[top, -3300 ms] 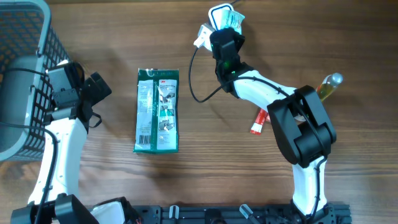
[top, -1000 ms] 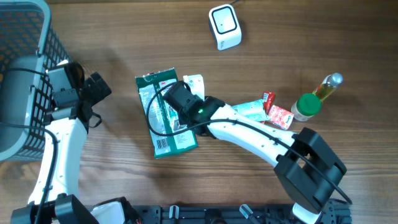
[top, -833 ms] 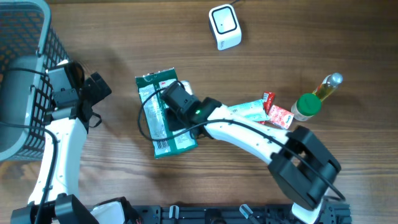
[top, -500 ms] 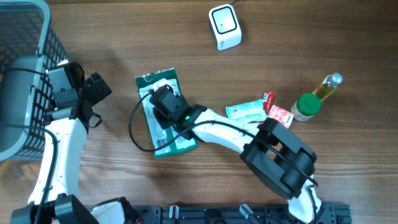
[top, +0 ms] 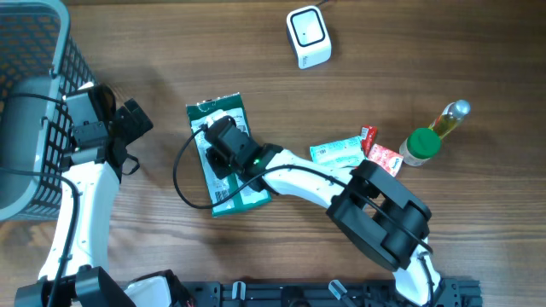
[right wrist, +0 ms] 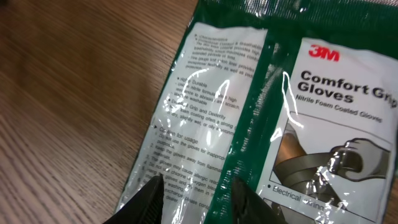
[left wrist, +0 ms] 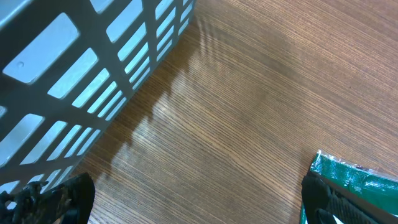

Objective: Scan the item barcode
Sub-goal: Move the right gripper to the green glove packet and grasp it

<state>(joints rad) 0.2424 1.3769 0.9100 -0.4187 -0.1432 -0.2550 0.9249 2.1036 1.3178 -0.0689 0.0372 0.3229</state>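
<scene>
We see the glove packet (right wrist: 249, 112) in dark green with white panels of dark print and a red logo, on a brown wood-grain table (top: 426, 51). At upper left the basket (top: 72, 60) is grey-blue lattice; the scanner (top: 308, 36) at top centre is white; the bottle cap (top: 421, 143) at right is green

Left claw (left wrist: 196, 202) wide, right claw (right wrist: 194, 198) half-parted.

Glove packet (top: 237, 196) middle hidden under right gripper (top: 220, 147), basket (top: 68, 60) cut off at left edge
</scene>
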